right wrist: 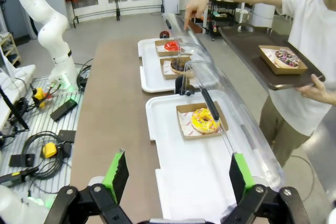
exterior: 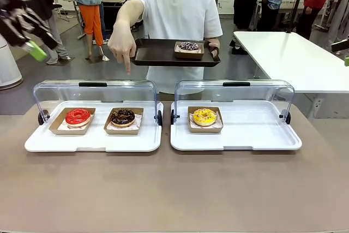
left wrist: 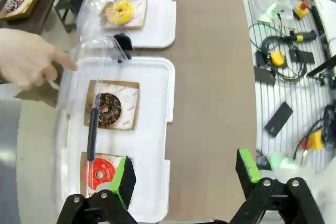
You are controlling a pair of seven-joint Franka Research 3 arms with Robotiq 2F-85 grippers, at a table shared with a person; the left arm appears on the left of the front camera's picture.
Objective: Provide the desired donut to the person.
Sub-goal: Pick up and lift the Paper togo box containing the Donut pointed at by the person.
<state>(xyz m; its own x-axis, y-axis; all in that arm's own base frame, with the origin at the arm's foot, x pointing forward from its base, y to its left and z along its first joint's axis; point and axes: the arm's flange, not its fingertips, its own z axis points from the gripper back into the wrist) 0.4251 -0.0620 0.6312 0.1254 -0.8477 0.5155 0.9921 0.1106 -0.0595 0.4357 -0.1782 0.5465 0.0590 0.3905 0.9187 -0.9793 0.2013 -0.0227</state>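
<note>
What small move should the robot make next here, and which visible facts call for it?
Probably the left gripper should start reaching toward the chocolate donut in the left tray. The person's hand points down at that donut, it sits on the left arm's side, and the gripper's jaws stand open and empty.

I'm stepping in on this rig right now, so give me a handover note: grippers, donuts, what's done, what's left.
Left gripper: jaws open, empty, near the left tray.
Right gripper: jaws open, empty, near the right tray.
Red donut and chocolate donut lie in the left tray, yellow donut in the right tray.
The person's pointing hand aims at the chocolate donut, it seems; their dark tray carries a sprinkled donut.
Done: none picked. Left: pick the chocolate donut and deliver it.
</note>
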